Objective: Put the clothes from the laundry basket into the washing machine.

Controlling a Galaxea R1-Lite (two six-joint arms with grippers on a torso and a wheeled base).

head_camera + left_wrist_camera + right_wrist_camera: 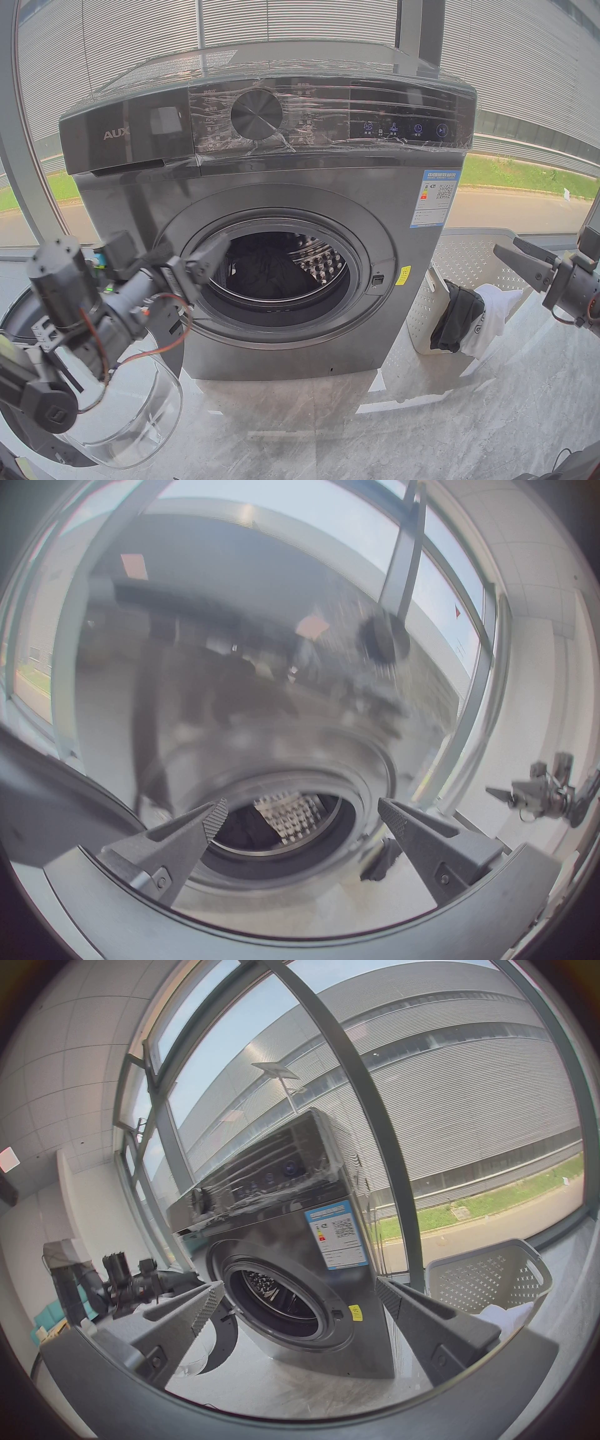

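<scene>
jaws of the left gripper (301, 810) gaped wide before the washing machine (350, 206), dark clothes (265, 272) inside its drum; blue label (434, 199) and yellow sticker (403, 275) on its front. black-and-white clothes (472, 319) draped the laundry basket (475, 250) rim, apart from the right gripper (299, 1291), jaws wide.

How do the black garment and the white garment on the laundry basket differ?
The black cloth garment is dark, the white cloth garment light. The black one hangs nearer the grey washing machine, the white one nearer the right end effector. Both drape over the white perforated plastic basket rim.
</scene>
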